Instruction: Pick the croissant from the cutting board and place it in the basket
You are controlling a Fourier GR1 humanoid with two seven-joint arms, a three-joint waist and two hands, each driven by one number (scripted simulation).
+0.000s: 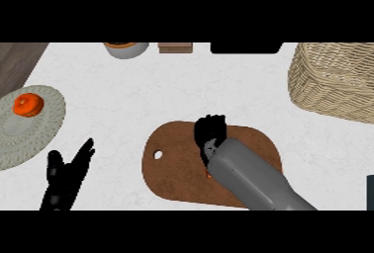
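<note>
Head view: right robot hand point(210, 132) over cutting board point(171, 173).

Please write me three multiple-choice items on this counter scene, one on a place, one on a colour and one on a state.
1. Where does the wicker basket stand?
A. at the view's upper right
B. on the cutting board
C. at the lower left

2. What colour is the small round thing on the woven mat at the left?
A. blue
B. orange
C. white

3. How is the left hand?
A. curled round a cup
B. pressing the basket
C. open, fingers up, resting at the lower left

Answers: 1 A, the basket sits by the right edge, apart from the brown cutting board. 2 B, it shows bright orange on the pale mat. 3 C, its straight fingers hold nothing, while the right hand is over the board.
</note>
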